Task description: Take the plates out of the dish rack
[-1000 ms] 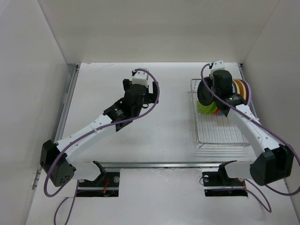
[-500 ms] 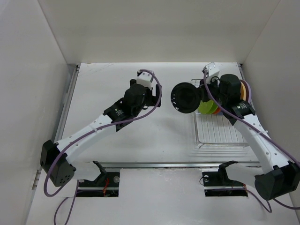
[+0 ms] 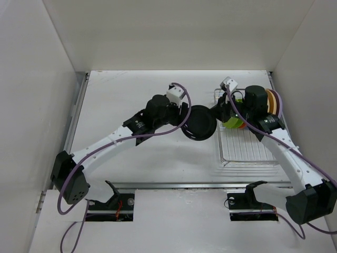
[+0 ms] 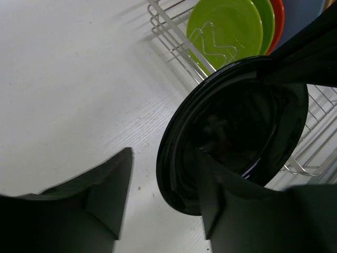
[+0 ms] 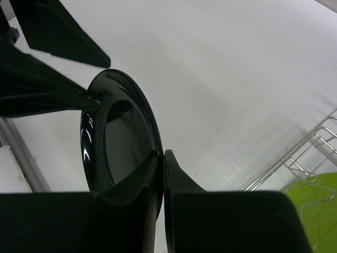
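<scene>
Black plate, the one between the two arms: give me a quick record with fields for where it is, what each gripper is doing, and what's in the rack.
black plate: held up in the air, just left of the dish rack
right gripper: shut on the plate's rim
left gripper: open, one finger on either side of the opposite rim
in rack: lime green plates and an orange plate, standing upright

White table [image 3: 174,158], silver wire dish rack [image 3: 243,150] flat on its right half, close beside the side wall [image 3: 308,58]
</scene>
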Motion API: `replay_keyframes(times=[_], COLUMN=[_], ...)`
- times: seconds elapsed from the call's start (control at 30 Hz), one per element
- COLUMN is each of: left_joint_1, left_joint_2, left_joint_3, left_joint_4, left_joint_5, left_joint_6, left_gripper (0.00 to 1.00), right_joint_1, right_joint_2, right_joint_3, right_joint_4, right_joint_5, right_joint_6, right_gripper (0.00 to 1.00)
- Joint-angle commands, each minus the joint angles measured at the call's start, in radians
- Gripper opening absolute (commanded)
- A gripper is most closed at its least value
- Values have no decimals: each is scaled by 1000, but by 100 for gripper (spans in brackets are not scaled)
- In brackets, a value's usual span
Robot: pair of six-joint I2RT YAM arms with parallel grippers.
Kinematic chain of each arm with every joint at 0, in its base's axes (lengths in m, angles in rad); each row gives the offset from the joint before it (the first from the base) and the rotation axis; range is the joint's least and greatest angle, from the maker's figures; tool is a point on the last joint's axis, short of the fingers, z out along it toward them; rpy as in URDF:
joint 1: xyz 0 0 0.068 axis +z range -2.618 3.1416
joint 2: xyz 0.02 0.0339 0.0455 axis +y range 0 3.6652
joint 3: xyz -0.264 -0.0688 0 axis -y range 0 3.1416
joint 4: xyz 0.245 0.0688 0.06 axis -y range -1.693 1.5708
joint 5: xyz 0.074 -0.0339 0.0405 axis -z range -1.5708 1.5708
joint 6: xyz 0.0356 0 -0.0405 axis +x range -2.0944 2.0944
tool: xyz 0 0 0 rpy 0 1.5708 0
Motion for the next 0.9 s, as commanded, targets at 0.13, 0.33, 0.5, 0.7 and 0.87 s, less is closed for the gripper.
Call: replay_keyframes(times=[0.13, 0.33, 0.5, 0.7, 0.87], left_joint_1=[-1, -1, -1, 41, 61], left_joint_2=[10, 20, 20, 29, 67], left_joint_3=[54, 72, 82, 82, 91], left_joint_4=[17, -6, -26, -16, 12], left_joint_5=[132, 256, 365, 548, 660], left_joint_6=[40, 60, 70, 67, 38], left_gripper=[27, 15, 0, 0, 0], right_joint_1=[-1, -10, -11, -20, -20], right_joint_2=[-38, -38, -38, -38, -38], right_joint_3=[-9, -18, -18, -18, -18], right_joint_4=[63, 74, 74, 74, 74], right_joint_5=[-100, -118, -128, -128, -102], right_joint_6=[-11, -20, -20, -20, -10], right_gripper=[0, 0, 0, 5, 90])
